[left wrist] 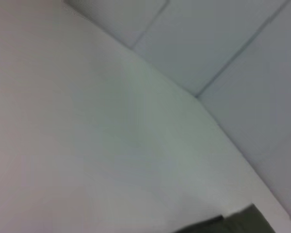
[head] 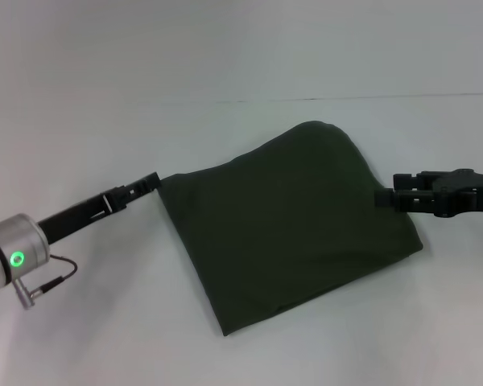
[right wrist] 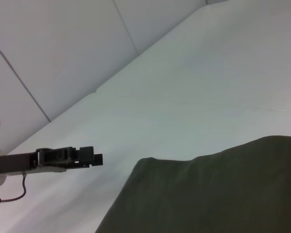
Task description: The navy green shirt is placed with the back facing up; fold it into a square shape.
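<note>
One navy green shirt (head: pixel 294 225) lies folded on one white table (head: pixel 105 338). Two grippers flank the shirt: the left gripper (head: pixel 150 182) at its left corner, the right gripper (head: pixel 384 198) at its right edge.

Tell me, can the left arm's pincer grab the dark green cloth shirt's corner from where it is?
Probably yes. The left pincer sits right beside the dark green cloth shirt's corner, and only bare white table lies around it, with nothing in between.
</note>
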Available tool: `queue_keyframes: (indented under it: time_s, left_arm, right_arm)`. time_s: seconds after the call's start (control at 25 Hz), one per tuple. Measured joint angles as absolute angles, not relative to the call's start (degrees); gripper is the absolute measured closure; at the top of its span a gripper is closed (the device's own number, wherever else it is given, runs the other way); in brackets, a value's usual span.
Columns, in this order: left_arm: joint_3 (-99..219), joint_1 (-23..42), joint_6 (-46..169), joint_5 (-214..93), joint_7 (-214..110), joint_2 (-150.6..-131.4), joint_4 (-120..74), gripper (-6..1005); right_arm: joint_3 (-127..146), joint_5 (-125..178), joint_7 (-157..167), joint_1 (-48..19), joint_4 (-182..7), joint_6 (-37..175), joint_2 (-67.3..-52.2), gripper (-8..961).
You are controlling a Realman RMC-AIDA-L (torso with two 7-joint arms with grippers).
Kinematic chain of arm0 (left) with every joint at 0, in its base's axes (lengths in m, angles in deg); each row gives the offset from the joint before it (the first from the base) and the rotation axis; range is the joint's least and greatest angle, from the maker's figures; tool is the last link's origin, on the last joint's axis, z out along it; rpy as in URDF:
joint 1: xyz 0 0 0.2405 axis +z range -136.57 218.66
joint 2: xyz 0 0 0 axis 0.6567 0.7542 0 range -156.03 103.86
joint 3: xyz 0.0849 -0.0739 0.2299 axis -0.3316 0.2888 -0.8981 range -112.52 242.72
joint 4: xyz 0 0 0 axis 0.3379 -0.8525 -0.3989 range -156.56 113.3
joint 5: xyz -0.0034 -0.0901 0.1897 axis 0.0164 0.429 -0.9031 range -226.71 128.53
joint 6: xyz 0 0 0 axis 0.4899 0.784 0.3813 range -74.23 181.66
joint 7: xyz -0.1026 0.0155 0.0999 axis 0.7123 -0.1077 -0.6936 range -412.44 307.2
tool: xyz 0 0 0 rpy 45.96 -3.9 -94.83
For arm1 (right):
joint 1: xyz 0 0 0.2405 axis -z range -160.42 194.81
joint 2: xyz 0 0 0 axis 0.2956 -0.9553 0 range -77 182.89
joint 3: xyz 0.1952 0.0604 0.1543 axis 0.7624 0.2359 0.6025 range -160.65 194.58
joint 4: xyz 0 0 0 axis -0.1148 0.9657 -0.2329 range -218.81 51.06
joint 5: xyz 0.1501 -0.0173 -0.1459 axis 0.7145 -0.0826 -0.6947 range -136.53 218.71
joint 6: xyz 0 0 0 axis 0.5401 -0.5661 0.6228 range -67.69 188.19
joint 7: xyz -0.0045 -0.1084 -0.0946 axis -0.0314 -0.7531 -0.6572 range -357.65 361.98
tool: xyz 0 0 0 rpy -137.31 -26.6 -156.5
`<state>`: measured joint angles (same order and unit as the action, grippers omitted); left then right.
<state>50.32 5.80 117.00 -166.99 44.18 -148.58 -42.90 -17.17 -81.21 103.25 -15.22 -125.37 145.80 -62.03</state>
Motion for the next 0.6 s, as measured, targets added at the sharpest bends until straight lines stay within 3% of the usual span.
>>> queue_keyframes:
  time_s: [0.12, 0.6]
  left_arm:
    - [50.0, 4.6, 114.7, -167.1, 46.4, -148.56, -42.9, 90]
    - [42.7, -0.4, 102.0, -167.0, 51.6, -149.52, -42.2, 92]
  right_arm:
    - [-17.2, -81.2, 103.2, -15.3, -125.4, 145.5, -62.03, 245]
    - [-16.7, -80.3, 102.1, -15.2, -125.4, 145.4, -62.1, 38]
